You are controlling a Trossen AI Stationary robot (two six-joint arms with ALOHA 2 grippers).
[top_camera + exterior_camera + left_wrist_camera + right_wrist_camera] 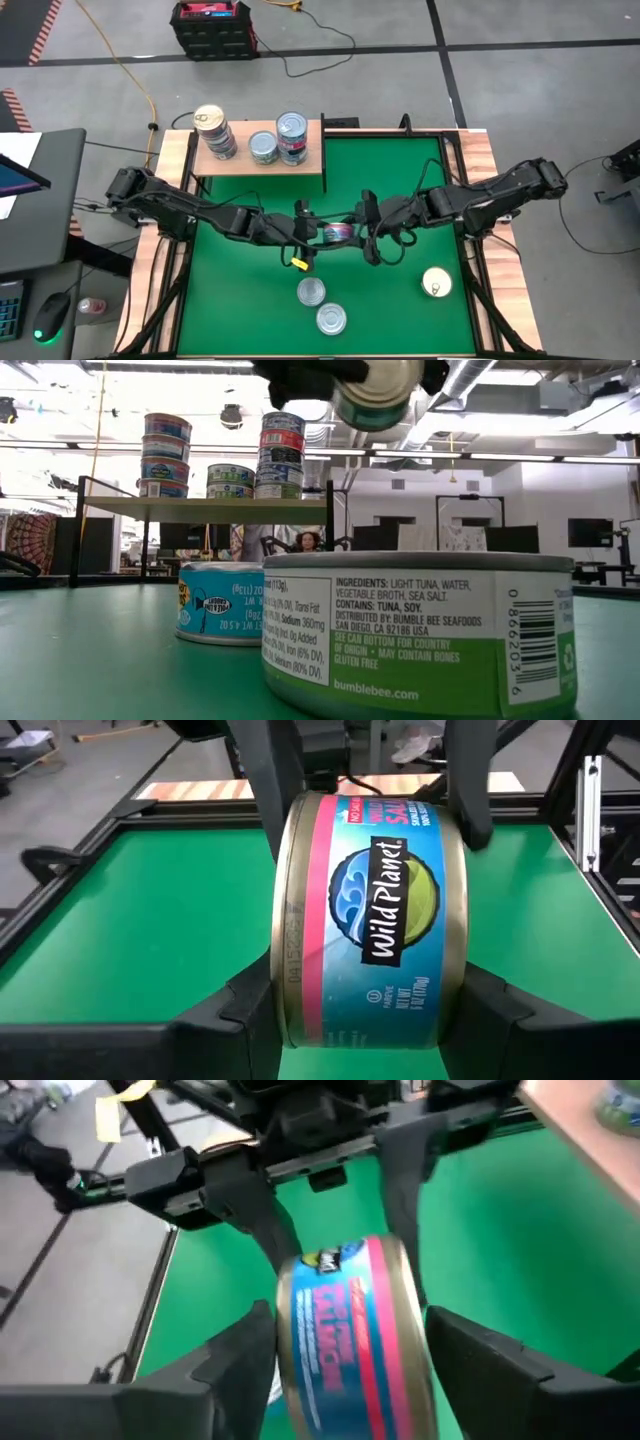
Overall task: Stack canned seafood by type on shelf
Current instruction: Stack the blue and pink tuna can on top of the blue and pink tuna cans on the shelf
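Note:
A blue and pink Wild Planet tin [337, 233] is held on edge above the middle of the green mat, between both arms. My left gripper [368, 1020] is shut on it from the table's left. My right gripper [350, 1365] reaches in from the right and is open, one finger on either side of the same tin [350, 1340]; I cannot tell whether they touch it. The light-wood shelf [240, 165] stands at the far edge with three stacks of tins [214, 132], [263, 147], [291, 136]. Three more tins [311, 292], [331, 319], [436, 283] lie flat on the mat. My left gripper pinches the tin between its two fingers [245, 1015], one on each flat face near the rim [300, 1000]. The fingers come in level from the table's left. The tin is lifted clear of the mat and stands on edge, its side label [390, 900] toward the wrist camera.
The shelf sits raised on thin dark legs [330, 530] in the low view, its board [200, 506] above mat height. Two tins [420, 630], [220, 605] stand close to the low camera. Bare green mat [400, 170] lies right of the shelf.

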